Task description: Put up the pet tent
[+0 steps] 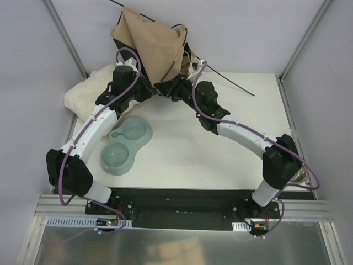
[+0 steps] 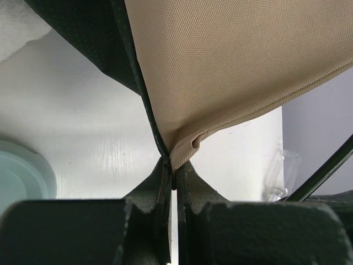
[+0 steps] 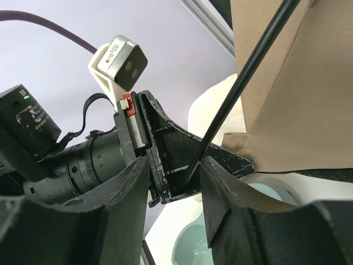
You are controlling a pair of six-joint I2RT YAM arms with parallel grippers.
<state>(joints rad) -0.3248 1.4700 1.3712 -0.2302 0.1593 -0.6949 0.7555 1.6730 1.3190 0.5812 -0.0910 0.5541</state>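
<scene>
The white counter (image 1: 182,165) carries everything. At the counter's far edge stands the pet tent (image 1: 151,47), its tan woven canvas slumped in folds over a black dotted lining, probably because its frame is not yet braced. A fluffy white cushion (image 1: 80,94) lies on the counter's far left, and a smooth teal double bowl (image 1: 132,132) sits toward its left middle. Above the counter's far middle, the left pincer (image 2: 174,176) pinches the tent's lower corner, likely to tension the cloth. The right pincer (image 3: 175,165) stands parted around a thin black pole (image 3: 248,72) without clamping it.
</scene>
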